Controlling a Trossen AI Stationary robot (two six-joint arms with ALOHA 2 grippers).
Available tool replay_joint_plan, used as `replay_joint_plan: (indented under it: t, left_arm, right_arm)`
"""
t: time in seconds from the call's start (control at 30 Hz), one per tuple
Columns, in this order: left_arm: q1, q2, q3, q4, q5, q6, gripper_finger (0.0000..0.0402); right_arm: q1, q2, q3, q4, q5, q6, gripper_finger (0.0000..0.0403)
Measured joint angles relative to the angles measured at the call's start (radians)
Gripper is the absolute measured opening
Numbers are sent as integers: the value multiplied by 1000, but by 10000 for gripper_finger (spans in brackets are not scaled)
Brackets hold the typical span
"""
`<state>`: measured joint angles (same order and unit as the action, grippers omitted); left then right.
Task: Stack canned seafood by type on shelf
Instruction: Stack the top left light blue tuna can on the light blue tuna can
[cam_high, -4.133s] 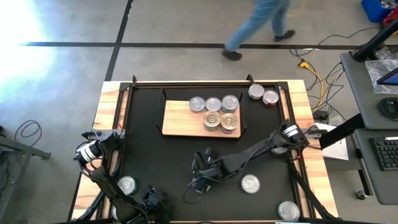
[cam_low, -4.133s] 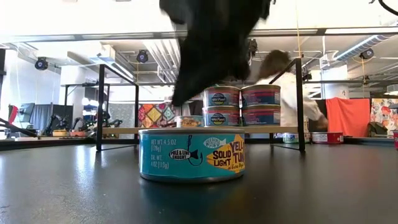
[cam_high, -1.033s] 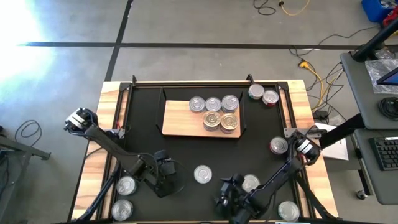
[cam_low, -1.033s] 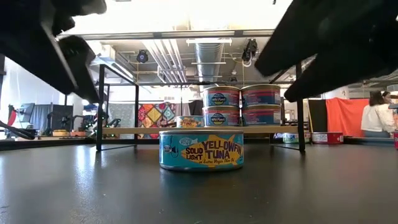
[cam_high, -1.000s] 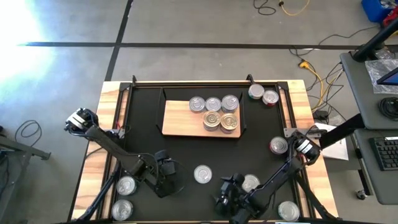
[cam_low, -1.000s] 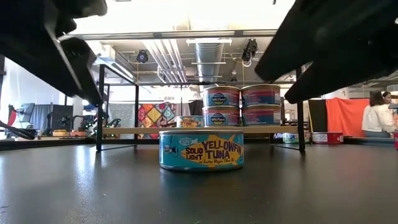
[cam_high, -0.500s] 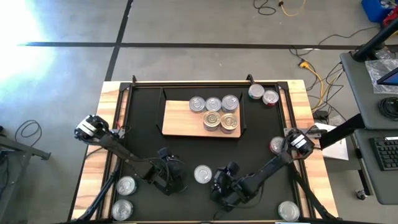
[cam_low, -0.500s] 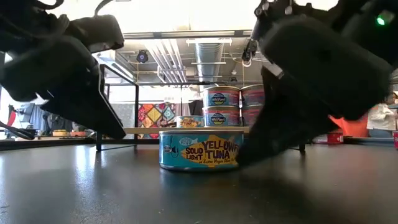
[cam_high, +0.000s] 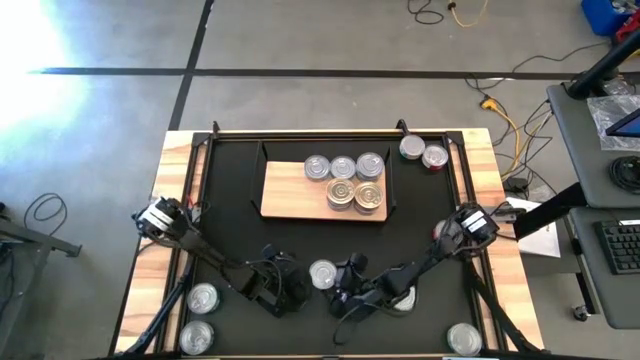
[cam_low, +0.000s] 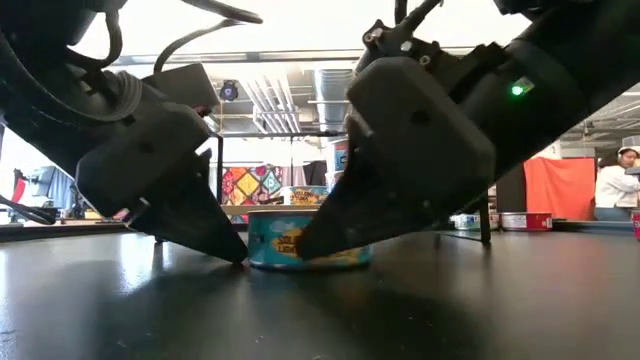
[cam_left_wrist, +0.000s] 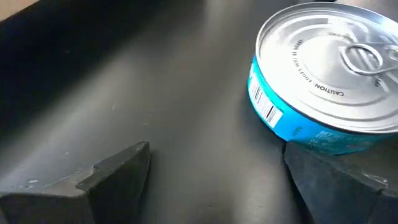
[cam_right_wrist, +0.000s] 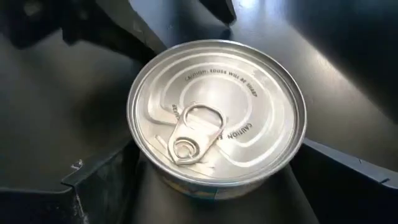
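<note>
Black mat (cam_high: 230, 235), both arms low around one tin.
Right claw (cam_right_wrist: 205, 205) gapes wide astride the blue tuna tin (cam_high: 322, 274); left claw (cam_high: 290, 290) open just beside it, gripping nothing; more tins stacked on the shelf (cam_high: 290, 190) behind.

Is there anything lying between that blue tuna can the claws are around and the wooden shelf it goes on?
Nothing visible: only bare black mat separates the blue tuna can from the shelf. The open right gripper straddles the can; the open left gripper sits beside it.

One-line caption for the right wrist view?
Open right gripper straddles a blue tuna can on the black mat.
</note>
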<state>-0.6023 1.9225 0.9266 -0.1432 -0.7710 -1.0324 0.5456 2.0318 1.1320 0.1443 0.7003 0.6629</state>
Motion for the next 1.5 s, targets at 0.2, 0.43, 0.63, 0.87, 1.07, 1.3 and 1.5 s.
replay_joint_plan:
  t: [0.2,0.43,0.63,0.87,1.07,1.3,1.5]
  left_arm:
    - [1,56,60,-10,-24,10,361]
    - [0,80,87,-11,-50,14,361]
    - [2,65,84,-47,-40,-1,362]
    - [-11,-17,79,-289,2,-3,362]
    - [45,-30,65,-319,-35,-44,362]
    - [65,28,61,2,-31,148,361]
    - [58,41,64,12,-27,63,361]
  right_arm:
    - [-3,14,-17,38,15,-121,396]
    - [-11,21,-24,58,-5,-99,396]
    - [-5,28,-118,289,87,-117,396]
    - [-5,28,-168,342,110,-130,396]
    - [-1,28,-145,346,37,-170,396]
    - [-1,36,-131,341,30,-186,396]
    - [4,58,-98,329,50,-160,396]
